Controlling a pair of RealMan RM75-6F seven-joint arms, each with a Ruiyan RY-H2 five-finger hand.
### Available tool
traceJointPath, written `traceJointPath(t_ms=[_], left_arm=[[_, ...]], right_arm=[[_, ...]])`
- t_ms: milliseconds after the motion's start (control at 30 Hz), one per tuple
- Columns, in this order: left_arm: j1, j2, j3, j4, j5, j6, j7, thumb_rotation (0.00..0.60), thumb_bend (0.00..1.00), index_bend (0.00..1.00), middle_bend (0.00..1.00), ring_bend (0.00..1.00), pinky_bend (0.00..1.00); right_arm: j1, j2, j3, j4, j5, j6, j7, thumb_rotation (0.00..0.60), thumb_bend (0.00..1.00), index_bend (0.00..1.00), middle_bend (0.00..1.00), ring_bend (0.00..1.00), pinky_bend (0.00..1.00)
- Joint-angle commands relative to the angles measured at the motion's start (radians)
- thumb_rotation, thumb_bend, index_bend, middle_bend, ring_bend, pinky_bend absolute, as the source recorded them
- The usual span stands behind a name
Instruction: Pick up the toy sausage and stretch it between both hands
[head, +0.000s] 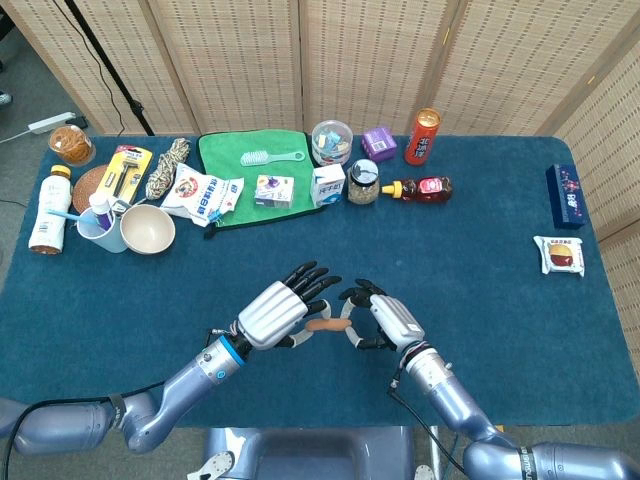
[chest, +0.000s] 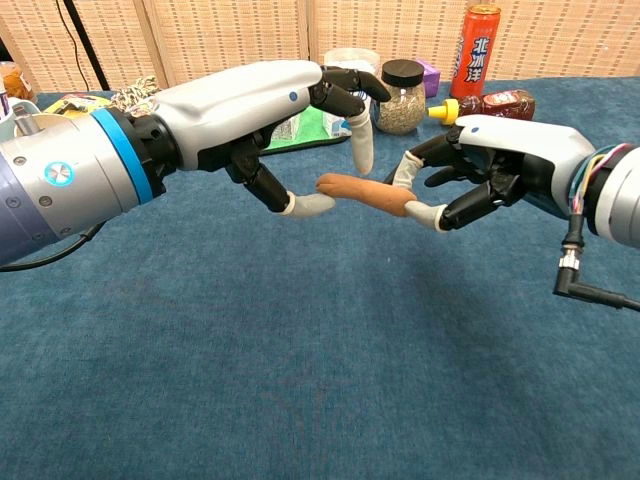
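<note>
I find the small orange-brown rubbery toy sausage (chest: 364, 193) held clear above the dark blue cloth-covered table (chest: 320, 380), roughly level, between my two hands near the front middle of the table. My right hand (chest: 490, 165) pinches the sausage's right end between the thumb and a pale-tipped finger; its other fingers are curled loosely above. My left hand (chest: 262, 112) is not holding: its fingers are apart, the pale thumb tip (chest: 306, 205) lying just beside or barely touching the sausage's left end from below, one long finger hanging above that end with a gap showing. The head view confirms the placing, with the sausage (head: 325, 324) bridging the space between left hand (head: 272, 314) and right hand (head: 392, 320), though it is too small there to judge contact. Judgement on handling: the item appears very light, since a single-end pinch keeps it nearly horizontal with little sag, so moderately firm yet presumably elastic. The smooth skin may slip under pull. I would take hold well in from the left tip, thumb and finger opposed, matching the right grip, and draw apart slowly. The clutter along the far edge is well apart and no concern.
</note>
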Motion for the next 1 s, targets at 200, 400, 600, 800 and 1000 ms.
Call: traceJointPath(t_ms=[200,400,600,800,1000], left_arm=[[-0.004,-0.007,0.004,0.006,0.001,0.002,-0.020,0.600,0.30,0.48,0.13,0.07,0.02],[-0.003,-0.016,0.006,0.011,0.001,0.010,-0.026,0.600,0.30,0.55,0.16,0.08,0.02],[-0.001,-0.027,0.000,0.019,-0.007,0.019,-0.028,0.600,0.32,0.63,0.19,0.10,0.04],[0.000,-0.031,-0.001,0.022,-0.010,0.025,-0.026,0.600,0.35,0.69,0.22,0.11,0.04],[-0.002,-0.031,-0.003,0.020,-0.014,0.025,-0.020,0.600,0.36,0.73,0.22,0.11,0.04]], right_arm=[[0.008,0.006,0.002,-0.016,0.032,0.002,-0.017,0.600,0.54,0.71,0.21,0.06,0.09],[0.009,0.008,0.001,-0.023,0.040,0.007,-0.025,0.600,0.54,0.71,0.19,0.06,0.09],[0.003,0.018,0.000,-0.031,0.037,0.008,-0.011,0.600,0.54,0.71,0.19,0.06,0.09],[-0.005,0.028,0.000,-0.031,0.024,0.012,0.006,0.600,0.54,0.71,0.19,0.07,0.09],[-0.005,0.034,0.002,-0.028,0.021,0.007,0.016,0.600,0.55,0.71,0.19,0.08,0.09]])
